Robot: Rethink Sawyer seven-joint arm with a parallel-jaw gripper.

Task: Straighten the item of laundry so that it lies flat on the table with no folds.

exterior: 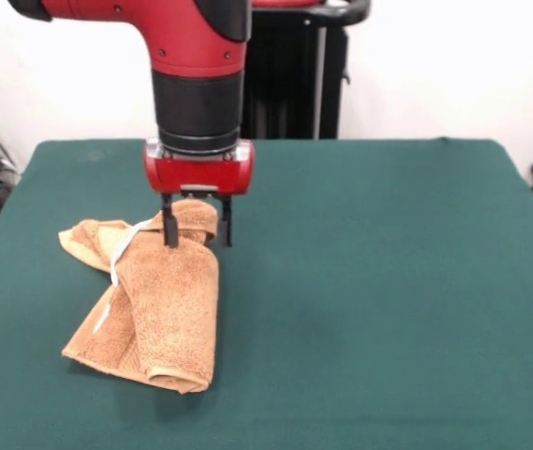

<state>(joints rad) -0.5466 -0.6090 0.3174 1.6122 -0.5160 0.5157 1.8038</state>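
The towel (158,305) lies on the left part of the green worktop (388,281), folded over itself and rumpled; so the flattening is nearly all left to do. The gripper (196,230) is at its far end, fingers (169,228) set narrowly around a raised fold (a real pinch seems likely); the cloth hides the contact, and the underside layers are hidden too.

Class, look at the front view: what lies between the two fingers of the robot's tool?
In the front view, a raised fold of the orange-tan towel sits between the tool's two black fingers, at the towel's far end.
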